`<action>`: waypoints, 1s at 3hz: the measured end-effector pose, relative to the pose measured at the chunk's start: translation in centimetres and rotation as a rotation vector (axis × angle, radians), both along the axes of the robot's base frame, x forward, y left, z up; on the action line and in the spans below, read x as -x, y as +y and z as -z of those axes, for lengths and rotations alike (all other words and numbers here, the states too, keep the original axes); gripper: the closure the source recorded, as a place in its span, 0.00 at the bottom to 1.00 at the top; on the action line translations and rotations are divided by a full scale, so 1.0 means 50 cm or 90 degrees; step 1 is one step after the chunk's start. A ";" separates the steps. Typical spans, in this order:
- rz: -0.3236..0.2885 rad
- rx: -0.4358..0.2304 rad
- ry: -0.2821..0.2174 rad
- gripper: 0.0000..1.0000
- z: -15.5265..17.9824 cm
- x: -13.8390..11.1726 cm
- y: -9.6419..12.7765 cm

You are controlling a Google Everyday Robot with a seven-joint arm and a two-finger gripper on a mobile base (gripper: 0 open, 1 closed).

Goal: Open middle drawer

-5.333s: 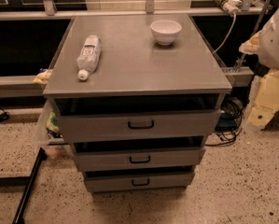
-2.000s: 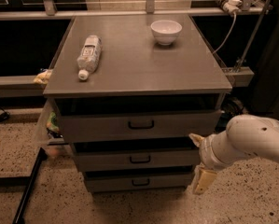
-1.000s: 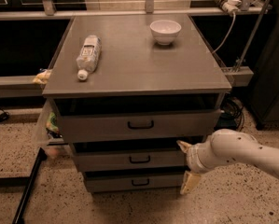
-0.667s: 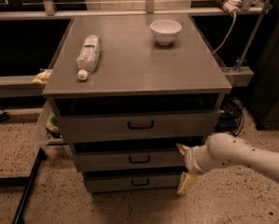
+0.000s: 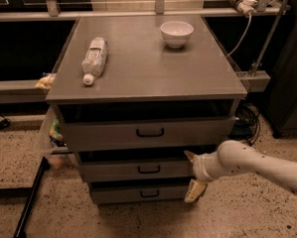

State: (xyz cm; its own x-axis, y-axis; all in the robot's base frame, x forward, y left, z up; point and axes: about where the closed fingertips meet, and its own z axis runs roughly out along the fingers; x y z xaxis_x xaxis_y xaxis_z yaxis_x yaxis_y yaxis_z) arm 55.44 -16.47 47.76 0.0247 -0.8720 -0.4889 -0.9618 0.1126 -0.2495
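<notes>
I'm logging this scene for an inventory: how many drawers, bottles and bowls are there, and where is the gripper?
Drawers: 3 (top drawer, middle drawer, bottom drawer)
Bottle: 1
Bowl: 1
Gripper: 1, at the middle drawer's right end, jaws open
Total: 6

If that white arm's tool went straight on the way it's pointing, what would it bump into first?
Probably the floor, by the drawers' right end; the open tool points mostly down, leaning left. Depth is hard to judge.
</notes>
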 end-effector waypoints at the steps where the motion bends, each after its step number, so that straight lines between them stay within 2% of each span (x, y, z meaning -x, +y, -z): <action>1: -0.007 -0.005 -0.002 0.00 0.010 -0.022 0.010; 3: -0.004 -0.003 0.017 0.00 0.053 -0.060 0.010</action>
